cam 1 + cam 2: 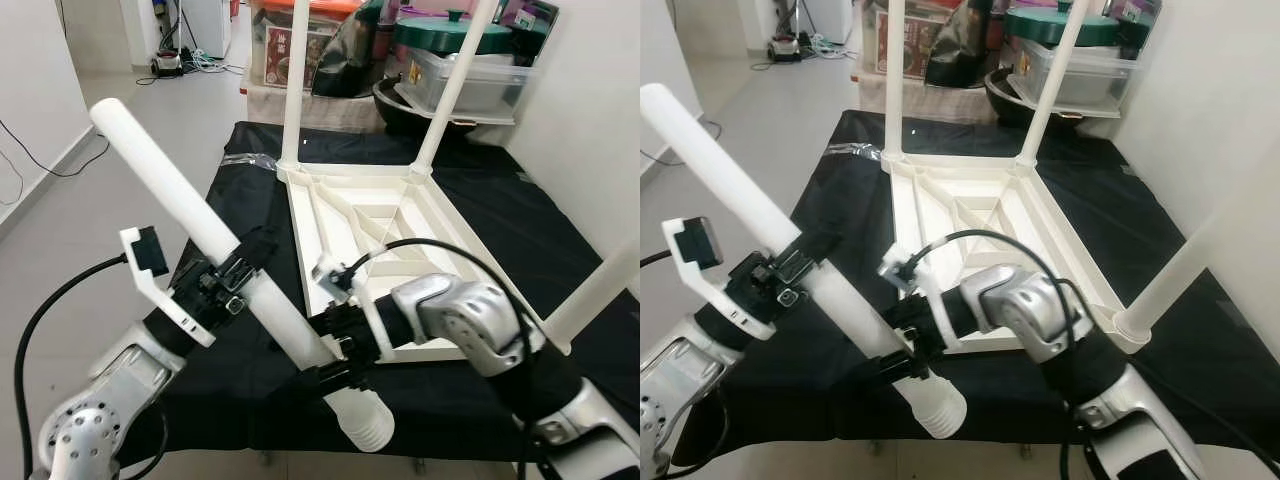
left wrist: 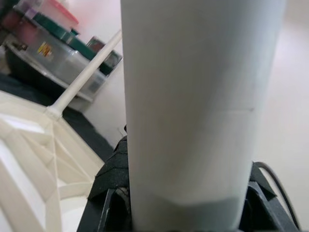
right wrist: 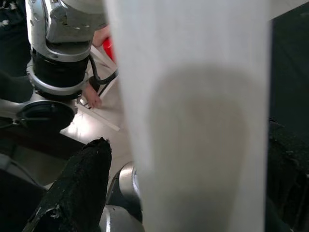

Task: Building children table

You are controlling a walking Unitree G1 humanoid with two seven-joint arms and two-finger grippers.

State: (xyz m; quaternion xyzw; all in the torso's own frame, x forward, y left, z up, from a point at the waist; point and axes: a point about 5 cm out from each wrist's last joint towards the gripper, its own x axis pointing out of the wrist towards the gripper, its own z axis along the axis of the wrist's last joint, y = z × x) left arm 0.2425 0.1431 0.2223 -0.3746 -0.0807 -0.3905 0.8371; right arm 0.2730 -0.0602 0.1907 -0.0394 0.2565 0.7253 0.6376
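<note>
Your left gripper (image 1: pixel 245 268) squeezes the white table leg (image 1: pixel 190 215), your right gripper open around it. It tips toward 10 o'clock. The upside-down tabletop (image 1: pixel 360 215) lies just beside it at 2 o'clock.

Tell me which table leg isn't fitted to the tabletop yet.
The leg held by the left gripper, with the right gripper open around it, slanted over the black cloth. Three others stand in the upturned tabletop.

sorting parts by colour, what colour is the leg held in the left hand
White table leg, clearest in the left eye view.

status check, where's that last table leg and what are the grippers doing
Left gripper shut on and right gripper open around loose table leg, held slanted. Upturned tabletop on black cloth: three legs fitted, near-left corner open. Nothing blocking.
</note>
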